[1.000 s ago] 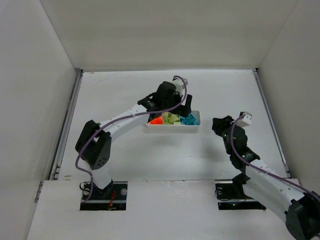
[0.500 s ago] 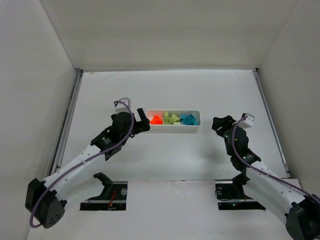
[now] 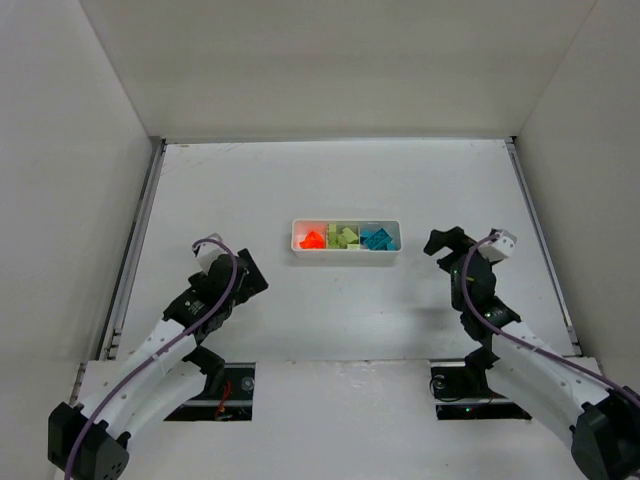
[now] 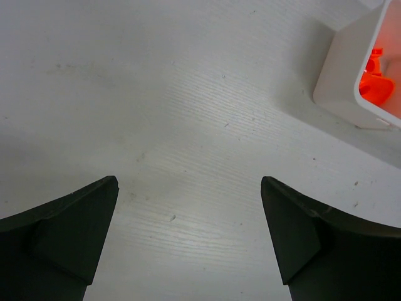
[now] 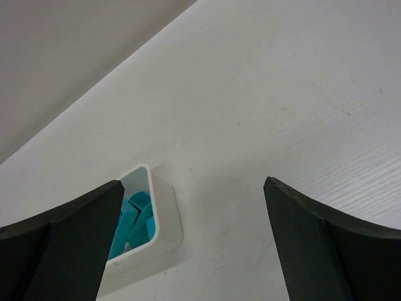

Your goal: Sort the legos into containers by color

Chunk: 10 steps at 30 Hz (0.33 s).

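Bright, diffuse overhead light; worktop (image 3: 330,310) near-white. Soft, faint shadow beside tray (image 4: 338,72). Wrist views sharp mid-frame; pincer fingers (image 4: 59,241) dark, underexposed.

A robot lab cell: white table (image 3: 340,190) boxed in by plain white walls (image 3: 330,70).

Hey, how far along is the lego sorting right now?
It looks finished. Done: the tray holds orange-red legos in its left compartment, yellow-green legos in the middle and teal legos on the right, with no block visible outside it. In hand: nothing; the left claw and right claw are both open and empty, apart from the tray. Left: nothing that these views show.
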### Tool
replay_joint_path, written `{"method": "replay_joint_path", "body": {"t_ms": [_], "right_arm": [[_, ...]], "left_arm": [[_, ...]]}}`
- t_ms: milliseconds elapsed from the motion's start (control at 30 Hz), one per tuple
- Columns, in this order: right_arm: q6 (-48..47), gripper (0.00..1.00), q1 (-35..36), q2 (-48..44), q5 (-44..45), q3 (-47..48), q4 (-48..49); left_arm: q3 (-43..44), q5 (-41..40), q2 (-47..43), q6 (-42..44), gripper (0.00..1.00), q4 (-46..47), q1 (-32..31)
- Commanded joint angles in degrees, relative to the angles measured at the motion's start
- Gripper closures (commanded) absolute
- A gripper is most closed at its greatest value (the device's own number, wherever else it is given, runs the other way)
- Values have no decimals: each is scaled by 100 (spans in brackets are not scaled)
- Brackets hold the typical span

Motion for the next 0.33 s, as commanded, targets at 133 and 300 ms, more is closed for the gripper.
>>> {"method": "replay_joint_path", "body": {"t_ms": [133, 300], "right_arm": [[-242, 0, 256, 378, 761, 75, 288], [-278, 0, 458, 765, 761, 224, 411]], "left_arm": [[-116, 99, 118, -141, 0, 355, -107], [95, 135, 576, -79, 0, 558, -203]]}}
